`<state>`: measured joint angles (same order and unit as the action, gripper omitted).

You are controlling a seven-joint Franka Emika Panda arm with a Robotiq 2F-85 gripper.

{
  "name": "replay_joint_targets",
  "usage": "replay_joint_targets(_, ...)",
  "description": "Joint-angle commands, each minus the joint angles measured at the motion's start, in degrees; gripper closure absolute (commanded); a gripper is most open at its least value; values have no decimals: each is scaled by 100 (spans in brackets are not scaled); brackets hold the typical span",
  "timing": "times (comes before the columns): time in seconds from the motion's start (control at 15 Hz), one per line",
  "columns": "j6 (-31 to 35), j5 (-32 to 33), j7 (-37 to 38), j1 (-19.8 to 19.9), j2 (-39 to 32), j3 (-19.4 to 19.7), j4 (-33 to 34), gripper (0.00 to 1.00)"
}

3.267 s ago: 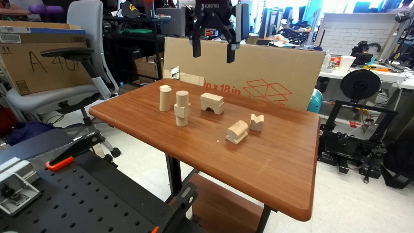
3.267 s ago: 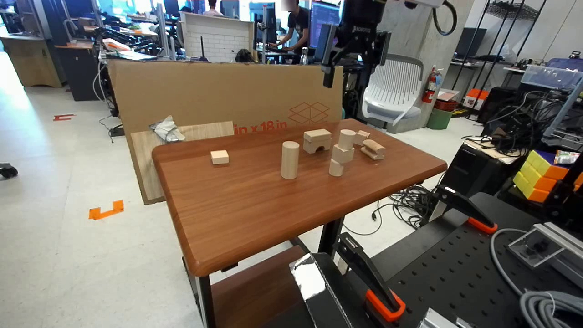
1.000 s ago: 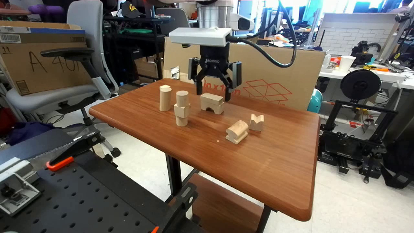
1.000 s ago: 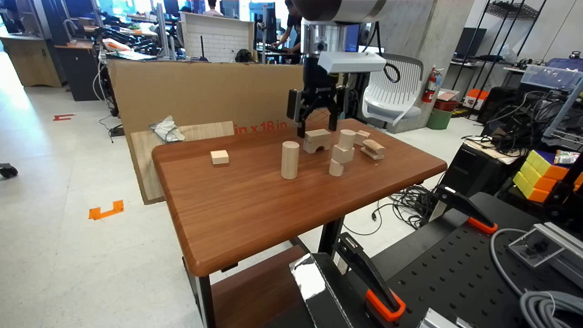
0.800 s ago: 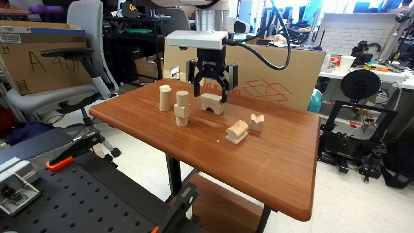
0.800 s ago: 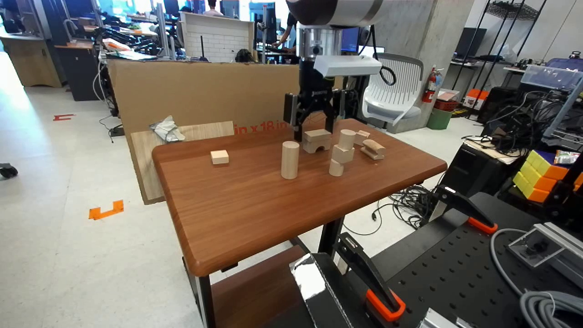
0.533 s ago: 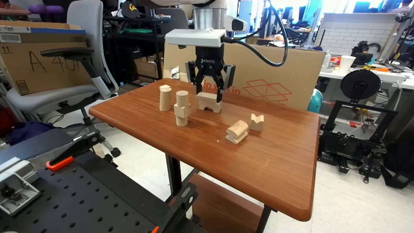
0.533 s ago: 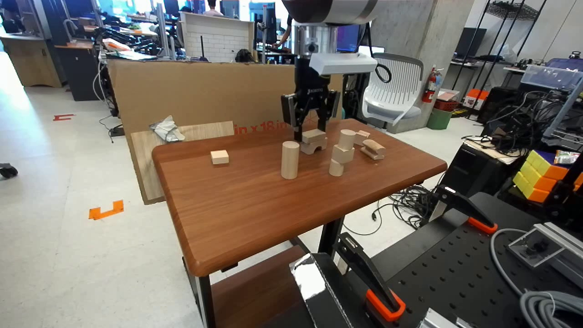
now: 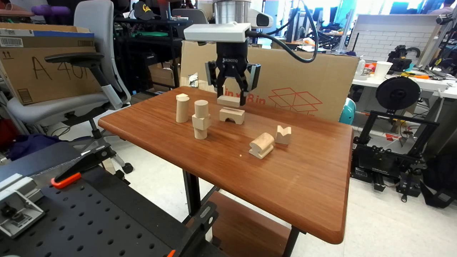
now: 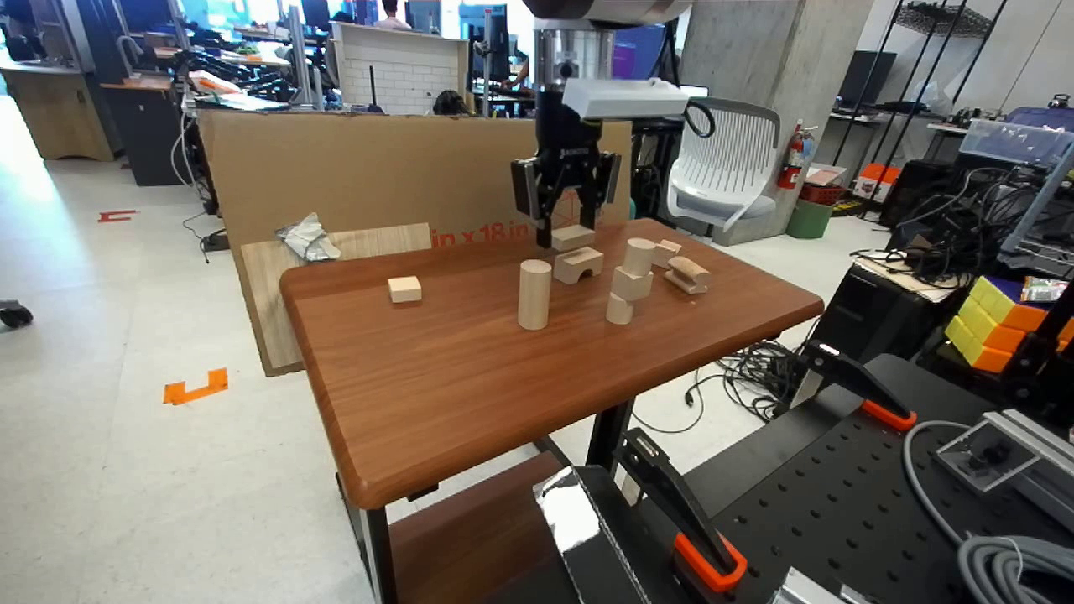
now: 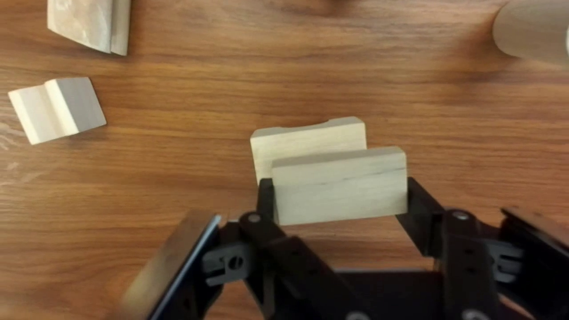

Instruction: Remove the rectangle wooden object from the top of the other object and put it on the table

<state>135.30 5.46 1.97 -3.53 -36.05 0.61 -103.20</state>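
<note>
My gripper (image 11: 338,189) is shut on the two short ends of the rectangle wooden object (image 11: 342,195), with a dark finger (image 11: 420,200) at each end. In both exterior views this brick (image 9: 228,101) hangs slightly tilted, with a gap beneath it. The other object (image 9: 232,116), a low block with an arched notch, stands on the table (image 9: 296,189) just under it. Seen from the wrist, the brick covers part of the other object (image 11: 306,140). Both also show in an exterior view, the brick (image 10: 573,238) above the notched block (image 10: 577,265).
Near the notched block rises a three-piece stack (image 10: 631,283), with an upright peg (image 10: 534,295) beside it. A V-notched block (image 9: 283,136) and a grooved block (image 9: 262,144) lie nearby. One flat block (image 10: 404,290) sits apart. A cardboard sheet (image 9: 303,78) stands behind the table.
The gripper came down open from high above, closed on the brick, and has lifted it off the other object. Both blocks shifted slightly sideways as it closed.
</note>
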Motion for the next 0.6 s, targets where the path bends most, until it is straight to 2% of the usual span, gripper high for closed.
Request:
replay_joint_targets(0.0, -469, 109, 129, -111, -65, 71, 484, 57)
replay_joint_targets(0.33, -849, 55, 316, -134, -460, 64, 1241, 57)
replay_joint_targets(0.53, -858, 48, 412, -172, -802, 64, 1601, 57)
